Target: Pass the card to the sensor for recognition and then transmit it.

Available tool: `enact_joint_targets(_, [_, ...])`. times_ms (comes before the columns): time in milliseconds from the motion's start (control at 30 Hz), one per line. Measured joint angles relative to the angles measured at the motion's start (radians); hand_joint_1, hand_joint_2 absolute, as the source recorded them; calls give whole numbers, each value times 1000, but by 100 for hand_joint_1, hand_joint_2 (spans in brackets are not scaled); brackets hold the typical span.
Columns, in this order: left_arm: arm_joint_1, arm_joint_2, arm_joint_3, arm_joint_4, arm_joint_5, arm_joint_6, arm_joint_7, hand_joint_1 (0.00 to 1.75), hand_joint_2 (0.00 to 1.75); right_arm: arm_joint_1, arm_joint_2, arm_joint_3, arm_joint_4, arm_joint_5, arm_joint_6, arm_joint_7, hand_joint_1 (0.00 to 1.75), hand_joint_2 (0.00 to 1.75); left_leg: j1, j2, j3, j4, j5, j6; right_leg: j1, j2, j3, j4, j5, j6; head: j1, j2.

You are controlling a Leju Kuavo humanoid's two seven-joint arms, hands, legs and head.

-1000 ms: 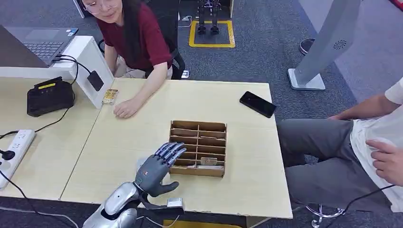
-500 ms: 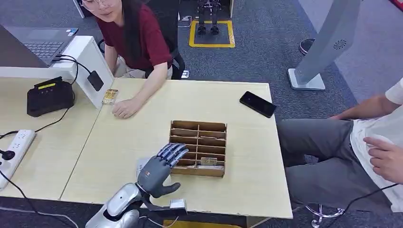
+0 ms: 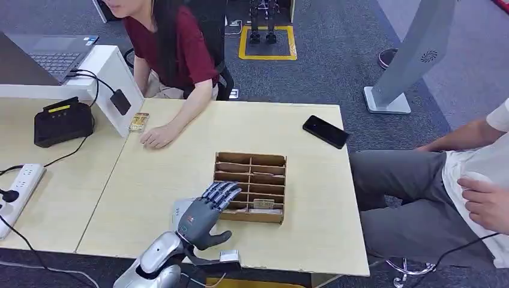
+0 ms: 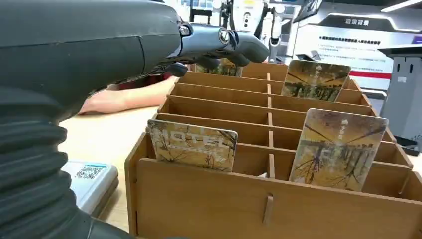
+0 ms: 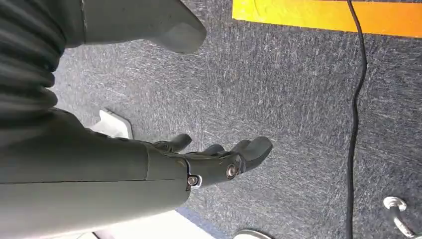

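Note:
A wooden card box [image 3: 250, 187] with several slots stands on the table's near middle. Patterned cards stand in it: one [image 4: 192, 145] in the nearest row, a taller one [image 4: 338, 148] beside it, and another [image 4: 315, 79] farther back. My left hand [image 3: 203, 213] is at the box's near left corner, fingers stretched out and apart above the slots, holding nothing; its fingertips [image 4: 239, 42] hover over the near-to-middle rows. A small white device with a QR code [image 4: 89, 177] lies on the table beside the box, under my wrist. My right hand [image 5: 219, 159] hangs over the carpet, empty.
A white box with a black reader pad [image 3: 120, 102] stands at the table's far left, a card [image 3: 139, 121] at its foot. A seated person's hand [image 3: 157, 137] rests near it. A black phone [image 3: 325, 131] lies far right. Another person sits at the right [image 3: 480, 180].
My left hand has edged slightly to the right toward the box. The seated person's head has lifted partly out of the picture.

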Motion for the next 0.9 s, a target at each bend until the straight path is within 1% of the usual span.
enact_joint_targets(200, [-1,-2,0,3,-4,2,3,0,175,0,0,0,0,0,0,0,0,175,0,0,0,0,0,0,0,0,0,0,0,0,0,0])
enact_joint_targets(233, [-1,-2,0,4,-4,3,4,86,175,0,0,0,0,0,0,0,0,175,0,0,0,0,0,0,0,0,0,0,0,0,0,0])
enact_joint_targets(267, [-1,-2,0,4,-4,5,7,175,175,0,0,0,0,0,0,0,0,175,0,0,0,0,0,0,0,0,0,0,0,0,0,0])
enact_joint_targets(500, [-10,-2,0,13,-19,21,27,175,175,0,0,0,0,2,0,0,0,175,0,0,0,0,0,0,0,0,0,0,0,0,0,0])
enact_joint_targets(700, [-17,-2,0,19,-22,24,27,175,175,0,0,0,0,11,-8,-18,0,175,0,0,0,0,0,0,0,0,0,0,0,0,0,0])
enact_joint_targets(900, [-22,-2,0,21,-22,25,27,175,175,0,0,0,0,14,-10,-21,0,175,0,0,0,0,0,0,0,0,0,0,0,0,0,0])
